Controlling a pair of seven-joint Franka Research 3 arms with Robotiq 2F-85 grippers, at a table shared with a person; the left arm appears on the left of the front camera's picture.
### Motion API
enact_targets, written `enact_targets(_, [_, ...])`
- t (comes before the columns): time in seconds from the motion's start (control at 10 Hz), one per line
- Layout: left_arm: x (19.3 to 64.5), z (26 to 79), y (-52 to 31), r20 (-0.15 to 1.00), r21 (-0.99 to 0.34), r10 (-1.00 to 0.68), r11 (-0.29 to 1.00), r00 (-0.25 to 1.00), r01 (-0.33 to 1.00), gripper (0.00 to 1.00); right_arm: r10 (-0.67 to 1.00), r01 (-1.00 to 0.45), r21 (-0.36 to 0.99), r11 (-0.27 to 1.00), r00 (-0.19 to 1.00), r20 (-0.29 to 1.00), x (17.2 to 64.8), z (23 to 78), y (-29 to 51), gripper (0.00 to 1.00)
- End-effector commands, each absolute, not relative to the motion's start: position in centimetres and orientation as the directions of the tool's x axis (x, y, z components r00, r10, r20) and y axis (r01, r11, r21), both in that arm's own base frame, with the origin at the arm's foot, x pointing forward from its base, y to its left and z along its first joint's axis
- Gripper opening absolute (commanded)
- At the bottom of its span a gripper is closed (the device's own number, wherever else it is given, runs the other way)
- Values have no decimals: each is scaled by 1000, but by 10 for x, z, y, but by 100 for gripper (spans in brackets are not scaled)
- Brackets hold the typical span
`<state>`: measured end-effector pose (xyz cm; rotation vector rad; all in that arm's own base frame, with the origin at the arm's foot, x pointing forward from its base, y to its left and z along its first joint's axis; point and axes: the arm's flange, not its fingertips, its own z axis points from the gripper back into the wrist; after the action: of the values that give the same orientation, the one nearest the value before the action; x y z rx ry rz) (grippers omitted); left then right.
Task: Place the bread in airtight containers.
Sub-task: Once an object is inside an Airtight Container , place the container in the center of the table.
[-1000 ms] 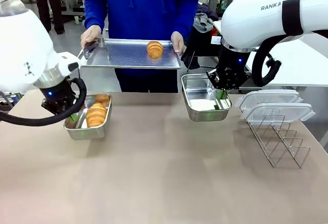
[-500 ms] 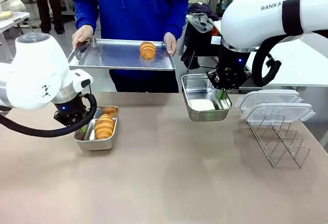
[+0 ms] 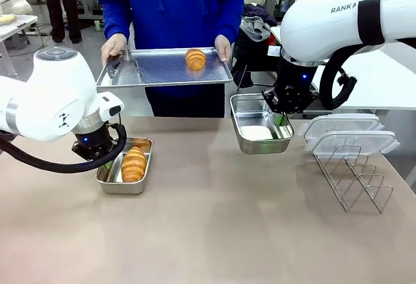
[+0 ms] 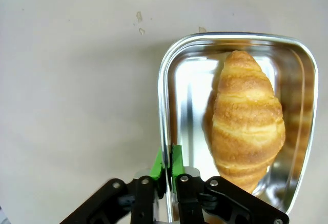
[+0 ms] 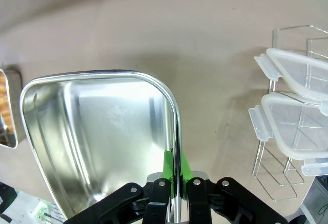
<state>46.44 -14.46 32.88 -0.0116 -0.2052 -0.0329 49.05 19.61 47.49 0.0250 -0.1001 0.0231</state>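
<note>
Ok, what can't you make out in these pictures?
Front view: fingertips of the left gripper, behind its own wrist.
Left wrist view: near end of the left tin, behind the gripper.
Right wrist view: near end of the right tin, cut off by the bottom edge.
Front view: the underside of that tin; it is hidden.
</note>
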Motion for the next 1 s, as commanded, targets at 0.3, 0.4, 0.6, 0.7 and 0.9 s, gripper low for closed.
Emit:
enact_targets(0.3, [463, 363, -122, 256, -54, -5, 998, 967, 20, 100, 14, -16, 21, 1000, 994, 112, 491, 479, 195, 0])
enact_targets(0.4, [460, 390, -103, 250, -122, -68, 987, 966, 101, 100, 14, -16, 21, 1000, 994, 112, 491, 479, 195, 0])
enact_targets(0.6, [459, 441, -46, 278, -222, -269, 916, 922, 334, 100, 14, -16, 21, 1000, 994, 112, 491, 479, 195, 0])
enact_targets(0.7, [457, 461, -17, 376, -225, -401, 835, 835, 502, 100, 14, -16, 21, 1000, 994, 112, 491, 479, 195, 0])
enact_targets(0.9, [457, 494, 43, 491, -190, -584, 652, 646, 734, 100, 14, -16, 21, 1000, 994, 112, 491, 479, 195, 0])
